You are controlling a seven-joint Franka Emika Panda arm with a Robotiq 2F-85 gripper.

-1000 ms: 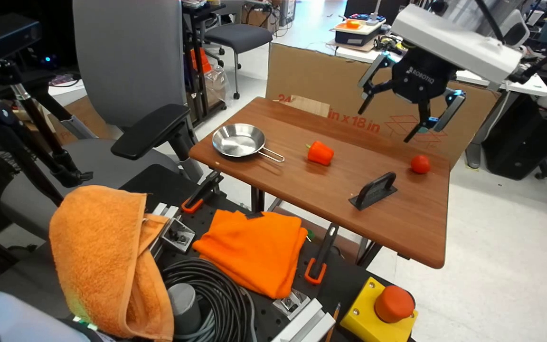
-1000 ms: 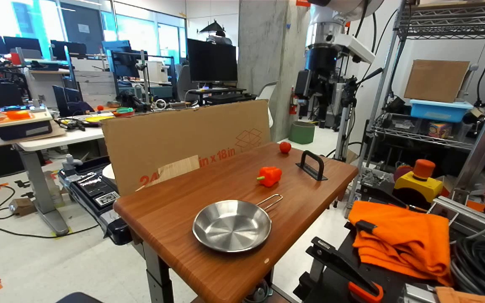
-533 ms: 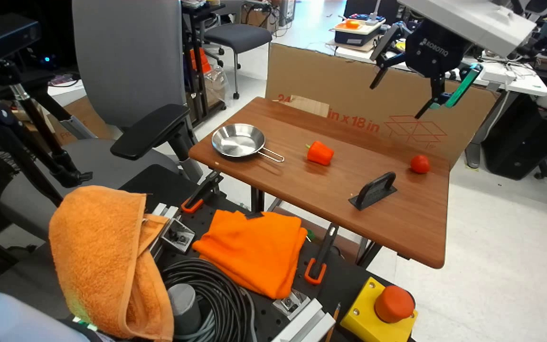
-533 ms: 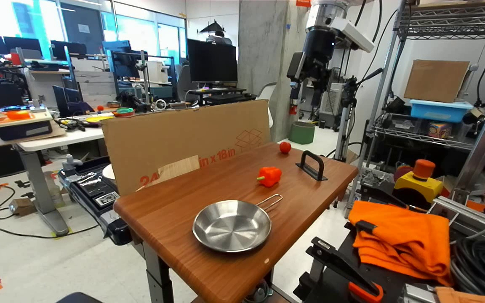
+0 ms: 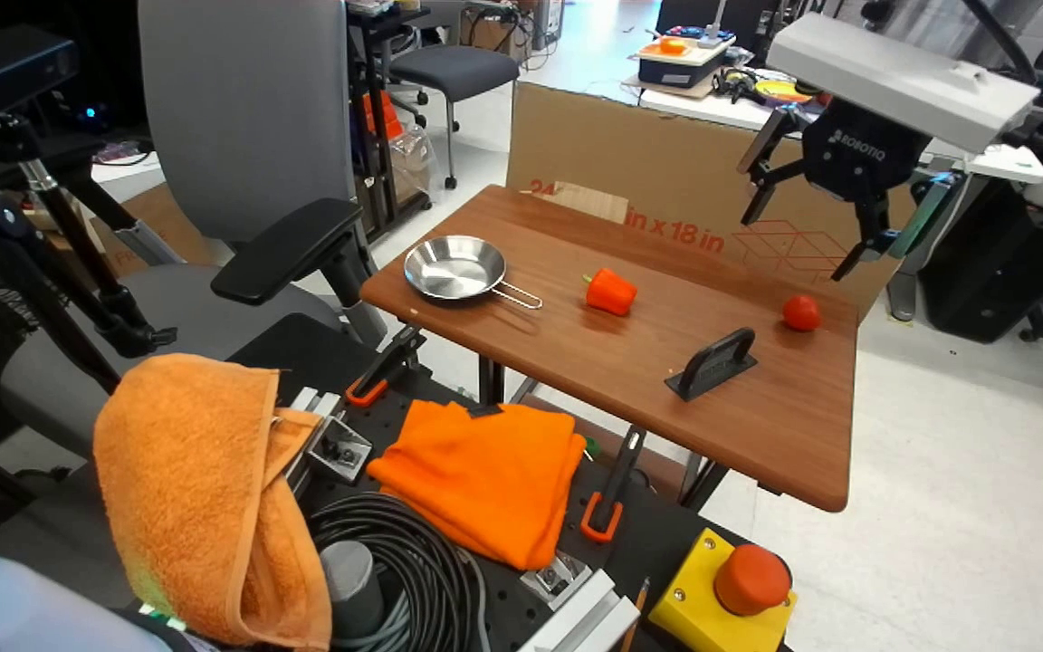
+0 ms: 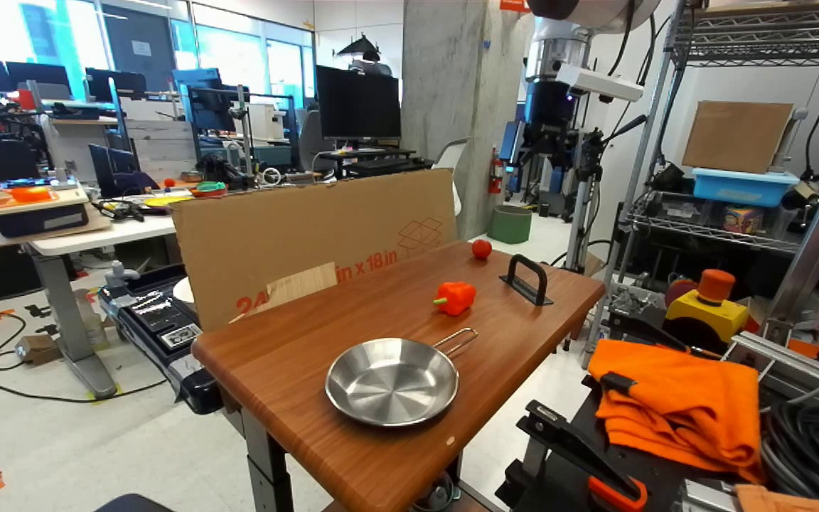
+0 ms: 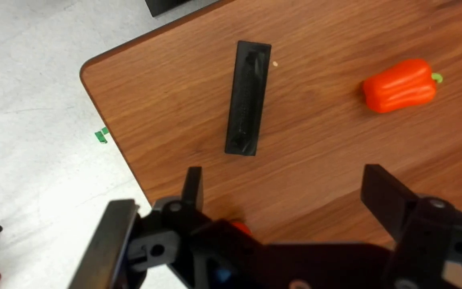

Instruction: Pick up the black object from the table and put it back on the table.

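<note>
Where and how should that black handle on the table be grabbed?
Probably by the raised bar of the black handle, from above, letting the open tool close across its narrow width: it sits base-down on the table, slim bar standing up.

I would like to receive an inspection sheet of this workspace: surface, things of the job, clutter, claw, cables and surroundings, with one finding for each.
Surface: wood-topped table; small pale mark beside the black object in the wrist view.
Job's things: black object rests on its flat base, arched handle upward.
Clutter: steel pan, orange pepper on its side and round red object, all on the table.
Claw: open, raised above the table; gripped: nothing seen.
Cables: black cable coil near folded orange cloth, off the table.
Surroundings: upright cardboard panel along a long table edge; grey chair; yellow box with red button.
</note>
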